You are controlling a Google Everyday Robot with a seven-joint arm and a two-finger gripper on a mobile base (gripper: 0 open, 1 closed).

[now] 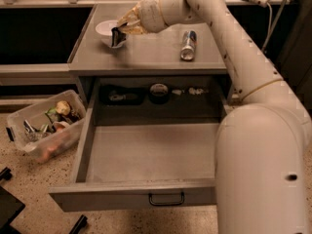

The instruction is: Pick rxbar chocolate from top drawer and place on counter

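Observation:
My gripper [122,29] is over the left part of the counter [151,55], right next to a white bowl [106,28]. It is shut on the rxbar chocolate [115,37], a small black bar that hangs on end from the fingers just above the counter and in front of the bowl. The top drawer [146,155] is pulled wide open below the counter. Its grey floor is bare at the front, and its front panel carries a small dark handle [166,199].
A silver-blue-red can [188,45] lies on the right part of the counter. Small dark items [119,95] and a round object [159,90] sit at the back of the drawer. A clear plastic bin [44,126] with odds and ends stands on the floor to the left. My arm [258,145] fills the right side.

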